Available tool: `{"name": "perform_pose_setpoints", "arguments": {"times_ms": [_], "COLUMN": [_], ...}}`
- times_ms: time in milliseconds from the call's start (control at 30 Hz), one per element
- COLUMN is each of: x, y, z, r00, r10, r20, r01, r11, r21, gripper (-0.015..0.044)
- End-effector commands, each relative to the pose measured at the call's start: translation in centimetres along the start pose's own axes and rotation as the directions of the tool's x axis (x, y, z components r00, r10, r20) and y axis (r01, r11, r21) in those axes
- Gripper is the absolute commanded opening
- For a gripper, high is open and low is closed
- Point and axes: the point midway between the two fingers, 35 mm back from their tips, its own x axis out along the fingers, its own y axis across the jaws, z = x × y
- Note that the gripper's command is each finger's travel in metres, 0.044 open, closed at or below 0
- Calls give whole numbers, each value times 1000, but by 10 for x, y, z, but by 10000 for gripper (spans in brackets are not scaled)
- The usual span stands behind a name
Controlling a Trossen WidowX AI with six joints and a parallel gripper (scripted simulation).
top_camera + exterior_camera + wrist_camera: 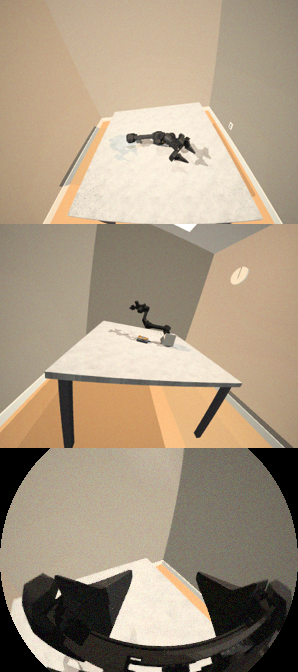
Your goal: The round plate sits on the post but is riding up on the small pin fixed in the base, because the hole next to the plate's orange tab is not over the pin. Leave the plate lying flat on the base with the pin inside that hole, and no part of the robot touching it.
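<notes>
1. Nearest the exterior camera: the front edge of the table (140, 380), on dark legs over an orange floor (118, 418).
2. The plate (143, 337) sits on a dark base (141, 340) near the middle-back of the table top. Orange shows on it; it is too small to tell tab, hole or pin apart, or whether it lies flat.
3. In the top view the plate is hidden under the arm (146, 137).
4. Just beside the base, toward the right wall, stands a grey box (169, 339), at the foot of the arm.
5. The arm runs low from the box, then bends up and back over the table.
6. The gripper (134, 307) is high above the table, well apart from the plate, touching nothing.
7. Jaws are spread wide with nothing between them. The top view shows the two pointed fingers (180, 158) clearly apart; in the wrist view the gap frames the table's far corner.
8. The gripper's shadow (119, 332) falls on the table beyond the plate.
9. Outward: plain walls, a round wall disc (239, 275), and a wall outlet (230, 125).
</notes>
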Motion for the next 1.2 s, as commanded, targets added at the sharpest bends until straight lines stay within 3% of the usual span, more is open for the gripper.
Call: {"name": "perform_pose_setpoints", "arguments": {"times_ms": [0,233,300,467,867,1033,1167], "x": [-2,-71,-77,-145,-222,-229,-217], "y": [-2,-51,-56,-119,-256,-336,-364], "z": [2,102,107,161,163,115,79], "r00": [1000,948,941,831,669,634,659], "r10": [-2,-27,-39,-136,-399,-569,-618], "r20": [7,318,335,539,627,524,429], "r01": [2,-12,-2,-30,-143,-193,-209], "r11": [1000,993,993,957,759,540,397], "r21": [-2,121,119,288,636,819,894], "gripper": [374,190,137,6,0,0,0]}}
